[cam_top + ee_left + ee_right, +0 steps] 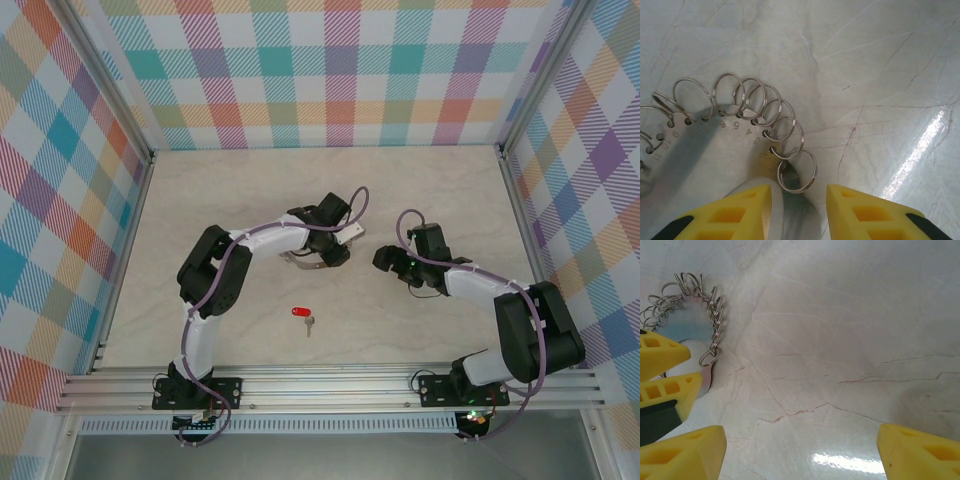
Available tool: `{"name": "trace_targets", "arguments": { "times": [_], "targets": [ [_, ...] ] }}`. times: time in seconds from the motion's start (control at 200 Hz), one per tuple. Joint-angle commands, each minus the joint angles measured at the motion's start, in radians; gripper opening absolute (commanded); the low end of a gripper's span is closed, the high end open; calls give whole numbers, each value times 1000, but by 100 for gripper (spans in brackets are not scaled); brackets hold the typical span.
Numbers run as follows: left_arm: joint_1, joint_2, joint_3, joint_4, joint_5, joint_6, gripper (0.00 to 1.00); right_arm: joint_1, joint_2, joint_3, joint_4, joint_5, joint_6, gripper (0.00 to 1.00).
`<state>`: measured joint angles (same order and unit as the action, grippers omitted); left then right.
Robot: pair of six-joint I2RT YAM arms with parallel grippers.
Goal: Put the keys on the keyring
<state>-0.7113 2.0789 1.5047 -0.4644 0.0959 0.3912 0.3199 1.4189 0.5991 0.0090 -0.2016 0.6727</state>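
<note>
Reaching to the middle of the worktop (450, 200), the left gripper (332, 250) sits over the keyring (299, 262). From above the keyring is just a thin grey arc poking out beside the gripper.

The left wrist view gives the detail. The left gripper (800, 191) has its yellow fingers (740, 215) set fairly narrow. The keyring (730, 125) band runs down between them, close to the left finger with a slim gap on the other side. Can't tell if it is clamped or just straddled.

Keyring look:
- flat grey-silver curved band with a row of punched holes
- a small split loop through each hole, the loops fanned and overlapping
- tiny numbers stamped beside the holes

The key (303, 314) lies loose on the worktop, nearer the arm bases and well apart from the keyring and both grippers. It has a red oval head and a short silver blade toward the near edge, and is tiny next to the ring.

The right gripper (386, 258) sits just right of the left one. In the right wrist view the right gripper (800, 455) is spread wide over bare, pale veined worktop. At that view's left edge are the keyring (692, 322) with its bunched loops and the left gripper's yellow fingers (662, 355) at the ring's end.
</note>
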Motion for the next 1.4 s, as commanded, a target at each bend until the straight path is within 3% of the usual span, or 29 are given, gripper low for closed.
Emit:
{"name": "trace_targets", "arguments": {
  "times": [0.0,0.48,0.665,0.92,1.395],
  "targets": [
    [-15,17,24,10,18,18,34,-8,5,-5,26,-25,9,79],
    [-15,57,48,27,5,20,30,-18,3,-13,36,-41,8,78],
    [-14,70,67,28,-1,26,22,-18,5,-17,44,-48,8,77],
    [-15,70,80,33,1,26,0,-18,10,-22,72,-85,13,75],
    [-9,-133,-17,65,166,-39,0,-13,-8,-54,263,-303,54,67]
  ]
}}
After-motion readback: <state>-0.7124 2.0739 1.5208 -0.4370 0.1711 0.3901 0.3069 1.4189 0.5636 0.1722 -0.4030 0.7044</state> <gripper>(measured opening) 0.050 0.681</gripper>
